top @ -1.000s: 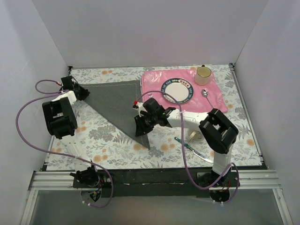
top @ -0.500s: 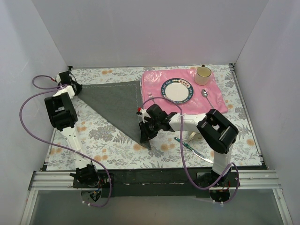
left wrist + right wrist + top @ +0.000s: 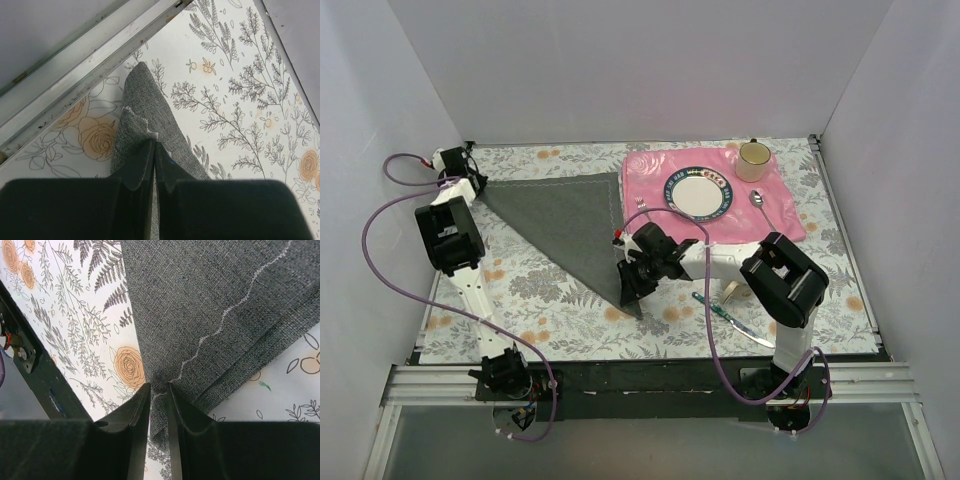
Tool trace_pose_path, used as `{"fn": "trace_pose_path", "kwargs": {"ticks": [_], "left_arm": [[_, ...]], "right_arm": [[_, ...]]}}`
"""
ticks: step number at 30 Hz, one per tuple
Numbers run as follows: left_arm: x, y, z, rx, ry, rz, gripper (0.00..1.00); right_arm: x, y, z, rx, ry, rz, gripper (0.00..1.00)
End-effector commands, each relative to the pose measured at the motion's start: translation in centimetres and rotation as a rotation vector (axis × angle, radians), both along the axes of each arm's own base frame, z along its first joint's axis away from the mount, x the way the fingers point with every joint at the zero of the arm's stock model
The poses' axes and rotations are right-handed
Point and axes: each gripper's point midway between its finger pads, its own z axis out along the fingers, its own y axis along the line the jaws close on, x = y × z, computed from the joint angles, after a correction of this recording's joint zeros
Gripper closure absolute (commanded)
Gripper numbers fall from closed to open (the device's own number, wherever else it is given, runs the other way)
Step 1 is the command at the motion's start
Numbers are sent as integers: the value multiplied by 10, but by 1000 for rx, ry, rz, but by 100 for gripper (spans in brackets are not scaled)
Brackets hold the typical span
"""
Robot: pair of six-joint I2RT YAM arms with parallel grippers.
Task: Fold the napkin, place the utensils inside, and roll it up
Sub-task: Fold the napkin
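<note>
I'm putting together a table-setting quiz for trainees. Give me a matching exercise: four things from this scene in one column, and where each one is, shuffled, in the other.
Things:
1. napkin
2. plate
3. cup
4. knife

Places:
A. on the far right corner of the pink mat
B. in the middle of the pink mat
C. on the floral cloth, by the near edge, right side
D. corners pinched in the left fingers and the right fingers

Pairs: 1-D, 2-B, 3-A, 4-C
</note>
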Motion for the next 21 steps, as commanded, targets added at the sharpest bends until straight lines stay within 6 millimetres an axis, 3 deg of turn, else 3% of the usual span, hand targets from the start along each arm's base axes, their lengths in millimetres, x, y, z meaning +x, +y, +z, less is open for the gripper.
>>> {"fn": "trace_pose_path", "kwargs": {"ticks": [1,2,4,5,6,8,9,10,11,12,13,15,16,17,19,20,21], "left_arm": [[-10,11,-9,21,90,10,98],[-7,12,0,32,88,11,97],[2,4,31,86,69,-17,93],[3,3,45,131,64,-9,76],[8,-12,77,169,28,-30,70],[4,-27,97,173,30,-49,57],[2,-42,126,177,-11,-64,55],[-9,-53,119,162,21,-71,54],[-16,-64,126,162,16,-84,53],[-24,-88,147,170,-17,-112,53],[-41,-103,126,151,24,-141,54],[-59,-142,113,87,39,-213,56],[-69,-156,126,53,2,-235,57],[-93,-170,93,-2,61,-259,59],[-112,-192,86,-61,55,-301,62],[-130,-197,64,-84,100,-312,63],[-139,-200,54,-90,121,-312,63]], "right_arm": [[-2,-5,3,-24,2,-11,72],[-1,-7,5,-46,-6,-2,71],[13,5,32,-11,-65,1,70],[18,8,40,-4,-85,-3,70],[25,12,56,16,-108,-5,68],[29,13,67,33,-124,-12,66],[33,13,73,47,-134,-21,62],[33,13,73,50,-135,-22,61],[32,13,72,52,-132,-24,59],[33,13,69,52,-123,-25,57],[32,15,68,59,-112,-22,57],[31,18,65,67,-100,-15,57],[33,18,65,66,-98,-25,57],[33,18,64,62,-99,-28,58],[30,13,61,56,-96,-34,61],[24,8,56,56,-85,-45,62],[21,5,53,55,-79,-47,64]]}}
